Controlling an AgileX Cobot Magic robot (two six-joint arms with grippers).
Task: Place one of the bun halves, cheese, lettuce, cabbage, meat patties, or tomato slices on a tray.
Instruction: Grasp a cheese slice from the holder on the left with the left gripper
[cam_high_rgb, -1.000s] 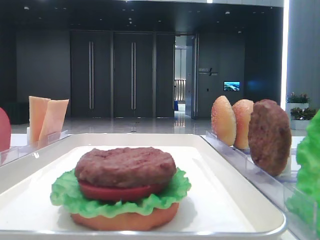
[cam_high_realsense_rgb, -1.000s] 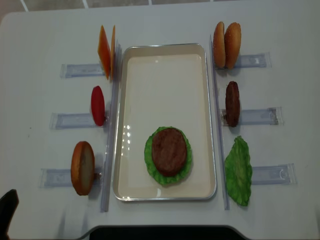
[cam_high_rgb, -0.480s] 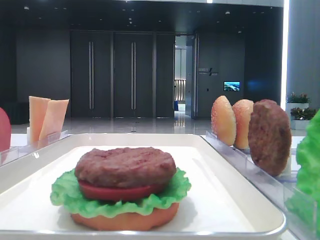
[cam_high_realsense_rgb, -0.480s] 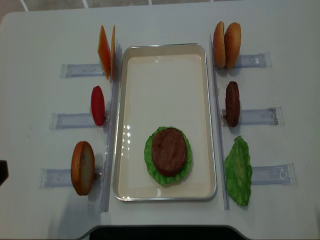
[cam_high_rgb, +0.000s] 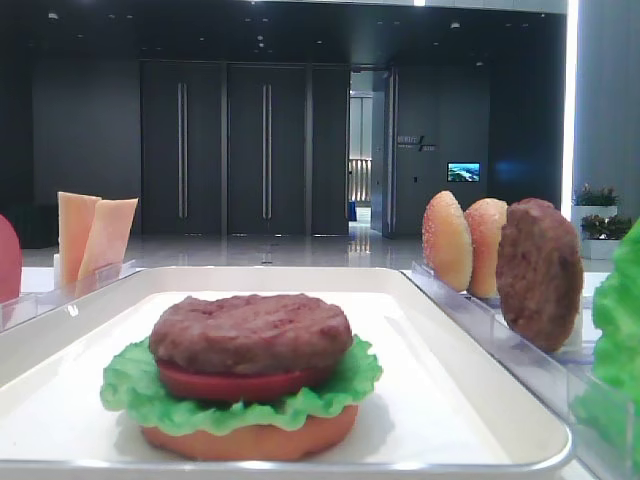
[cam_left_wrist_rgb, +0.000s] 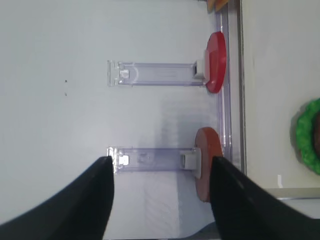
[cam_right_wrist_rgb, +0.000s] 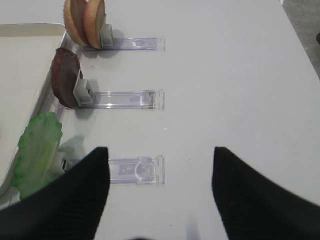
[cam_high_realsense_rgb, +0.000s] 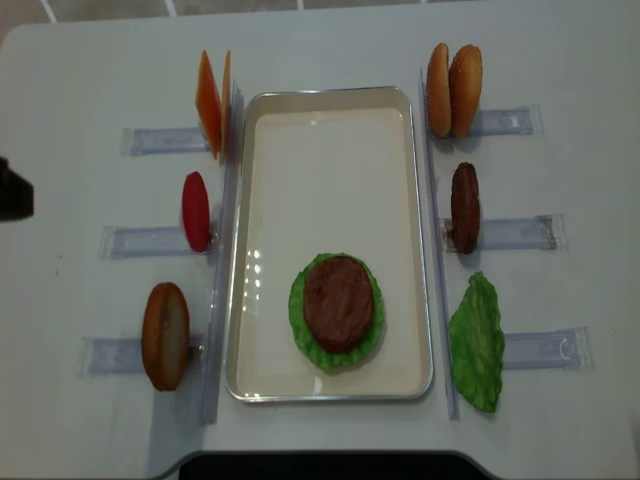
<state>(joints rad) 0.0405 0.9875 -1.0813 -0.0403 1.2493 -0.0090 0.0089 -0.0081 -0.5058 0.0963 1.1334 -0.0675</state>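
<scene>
Dark hall: tall double doors (cam_high_rgb: 225, 150), glossy floor (cam_high_rgb: 270, 250), small lit screen (cam_high_rgb: 463, 172) (right wall), white table (cam_high_realsense_rgb: 90, 60).

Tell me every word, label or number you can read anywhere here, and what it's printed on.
None can be read.
Pale lettering on the dark wall behind the table: too small and blurred to read.
The small lit screen beside it: a picture only, with no text that can be made out.
The tray, the food and the clear racks: no visible writing.
</scene>
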